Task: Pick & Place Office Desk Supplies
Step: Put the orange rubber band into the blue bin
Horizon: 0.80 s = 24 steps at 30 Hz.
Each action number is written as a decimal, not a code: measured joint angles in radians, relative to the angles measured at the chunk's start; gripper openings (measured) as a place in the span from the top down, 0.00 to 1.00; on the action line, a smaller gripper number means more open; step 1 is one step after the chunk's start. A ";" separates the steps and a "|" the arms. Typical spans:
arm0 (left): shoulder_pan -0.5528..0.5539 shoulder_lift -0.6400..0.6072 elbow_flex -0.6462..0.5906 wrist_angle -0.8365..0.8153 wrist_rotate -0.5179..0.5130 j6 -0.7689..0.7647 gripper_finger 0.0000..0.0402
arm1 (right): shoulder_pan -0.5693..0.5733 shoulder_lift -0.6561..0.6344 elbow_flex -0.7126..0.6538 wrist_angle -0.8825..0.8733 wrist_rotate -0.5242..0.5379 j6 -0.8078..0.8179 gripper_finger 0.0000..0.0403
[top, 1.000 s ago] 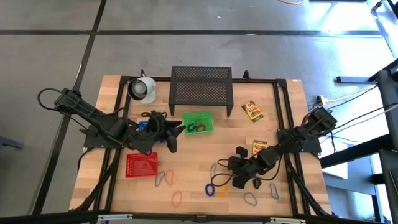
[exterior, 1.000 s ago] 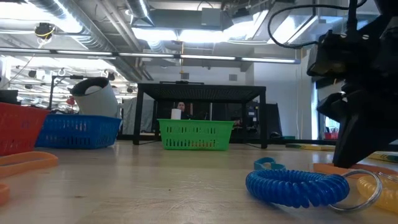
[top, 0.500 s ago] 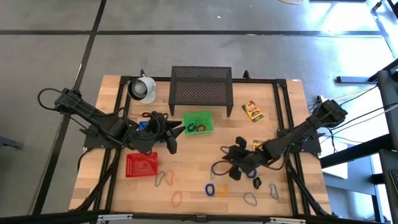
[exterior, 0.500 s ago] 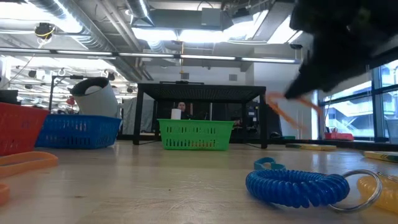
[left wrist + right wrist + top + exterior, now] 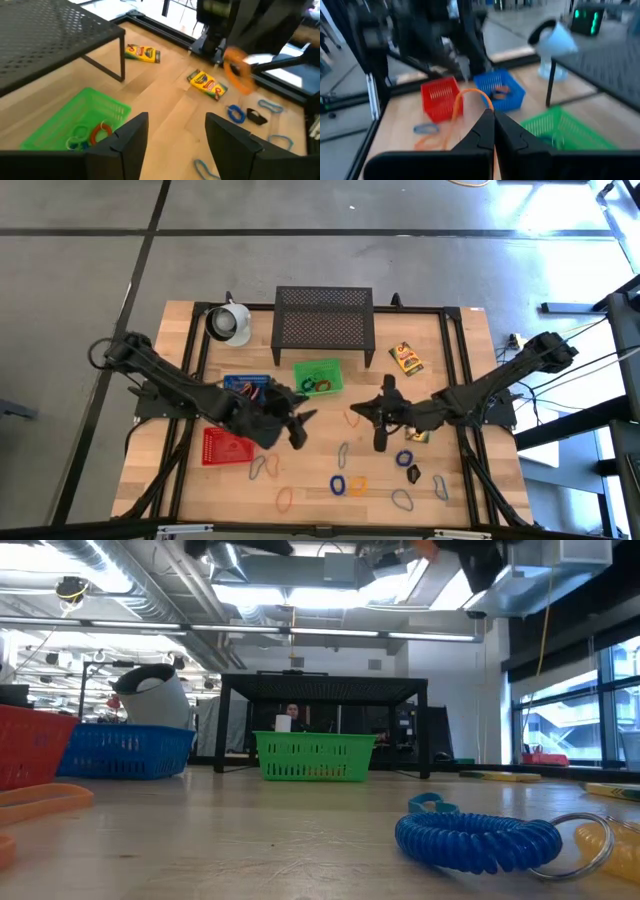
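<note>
2 end effectors | left (image 5: 172,145): open, empty | right (image 5: 493,131): clamps orange rubber band (image 5: 451,117)

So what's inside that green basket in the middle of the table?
The green basket holds a few thin loops: in the left wrist view a red band and pale green ones show. Whatever lies beneath them, or behind the near wall, is hidden.

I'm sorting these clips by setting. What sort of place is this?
Probably a robotics lab or industrial workshop: exposed ceiling ducts and strip lights overhead, a bare concrete floor, and a wooden table in a black metal frame.
</note>
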 joint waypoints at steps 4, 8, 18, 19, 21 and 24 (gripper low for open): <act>0.025 0.077 0.000 0.139 0.002 0.071 0.50 | -0.010 0.000 0.000 0.066 0.000 -0.082 1.00; 0.050 0.140 0.000 0.308 0.065 0.206 0.50 | -0.019 0.000 0.000 0.085 0.013 -0.138 1.00; 0.100 0.186 0.000 0.513 0.144 0.321 0.50 | -0.019 0.000 0.000 0.109 0.026 -0.241 1.00; 0.107 0.186 0.000 0.513 0.147 0.319 0.50 | -0.019 0.000 0.000 0.112 0.026 -0.249 1.00; 0.119 0.186 0.000 0.520 0.149 0.313 0.50 | -0.019 0.000 0.000 0.116 0.025 -0.259 1.00; 0.137 0.185 0.000 0.552 0.182 0.310 0.50 | -0.019 0.000 0.000 0.117 0.026 -0.278 1.00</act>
